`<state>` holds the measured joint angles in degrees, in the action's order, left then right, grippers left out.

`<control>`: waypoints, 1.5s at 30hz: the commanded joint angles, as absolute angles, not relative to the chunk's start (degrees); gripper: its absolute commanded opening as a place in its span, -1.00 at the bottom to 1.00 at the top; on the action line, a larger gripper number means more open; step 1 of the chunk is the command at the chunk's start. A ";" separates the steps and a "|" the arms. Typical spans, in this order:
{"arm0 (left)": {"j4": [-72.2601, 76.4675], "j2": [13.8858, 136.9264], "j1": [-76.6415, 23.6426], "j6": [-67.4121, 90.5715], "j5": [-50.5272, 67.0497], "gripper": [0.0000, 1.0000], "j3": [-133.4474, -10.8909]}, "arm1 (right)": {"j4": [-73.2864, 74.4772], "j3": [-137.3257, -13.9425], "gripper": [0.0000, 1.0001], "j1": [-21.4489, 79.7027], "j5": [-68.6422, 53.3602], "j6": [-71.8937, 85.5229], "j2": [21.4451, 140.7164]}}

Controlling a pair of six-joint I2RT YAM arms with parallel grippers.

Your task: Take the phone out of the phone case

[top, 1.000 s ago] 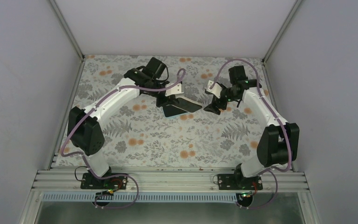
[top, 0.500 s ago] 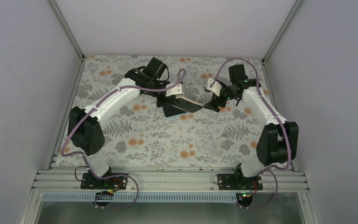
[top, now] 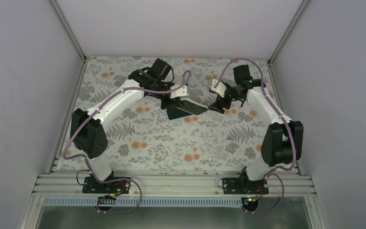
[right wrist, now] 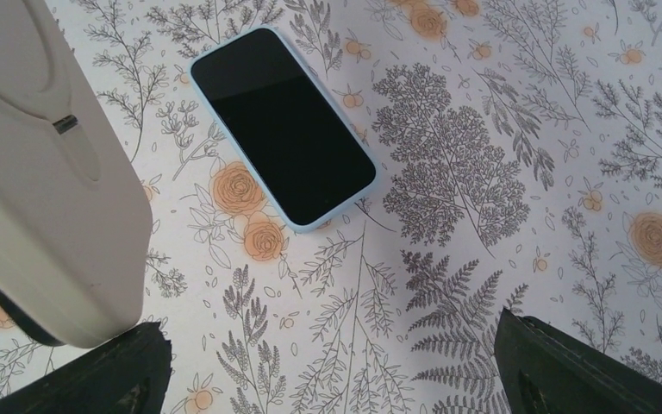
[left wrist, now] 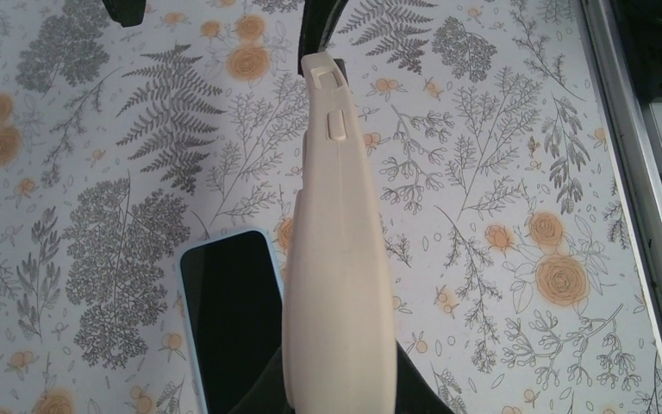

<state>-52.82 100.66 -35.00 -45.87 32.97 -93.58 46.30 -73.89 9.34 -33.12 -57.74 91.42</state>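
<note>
My left gripper (top: 173, 98) is shut on a cream phone case (top: 179, 92) and holds it above the floral mat. In the left wrist view the case (left wrist: 338, 250) stands edge-on between the dark fingers (left wrist: 254, 390). The phone (top: 187, 110), black screen up with a light-blue rim, lies flat on the mat just below the case, apart from it. It also shows in the left wrist view (left wrist: 228, 319) and the right wrist view (right wrist: 283, 125). My right gripper (top: 216, 105) is open and empty, right of the phone, with nothing between its fingers (right wrist: 86, 379).
The floral mat (top: 171, 143) covers the table. Grey walls close in the left, back and right. An aluminium rail (top: 171, 183) runs along the near edge and shows in the left wrist view (left wrist: 646, 172).
My right gripper has drawn slightly back, staying open. The left gripper, the case and the phone have barely moved.
</note>
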 commanded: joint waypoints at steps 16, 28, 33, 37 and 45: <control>-51.41 100.80 -35.73 -46.06 34.12 -0.95 -95.10 | 51.17 -73.72 0.93 9.29 -33.90 -59.39 88.59; -51.60 100.88 -36.01 -45.67 34.46 -0.95 -95.10 | 48.62 -74.92 0.93 9.30 -35.67 -57.95 90.66; -52.64 101.09 -36.81 -45.85 35.42 -0.95 -95.98 | 45.62 -76.21 0.92 9.29 -35.38 -55.76 91.96; -57.03 102.27 -37.52 -47.31 39.16 -0.95 -97.49 | 41.36 -76.94 0.93 9.30 -34.08 -53.77 92.30; -65.90 106.71 -38.06 -51.00 50.11 -0.95 -102.63 | 38.41 -81.03 0.93 9.38 -32.72 -51.44 94.85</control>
<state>-58.24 105.51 -35.53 -46.13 33.32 -100.03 47.66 -77.14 9.21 -31.55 -55.37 93.86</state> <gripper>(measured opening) 0.110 0.963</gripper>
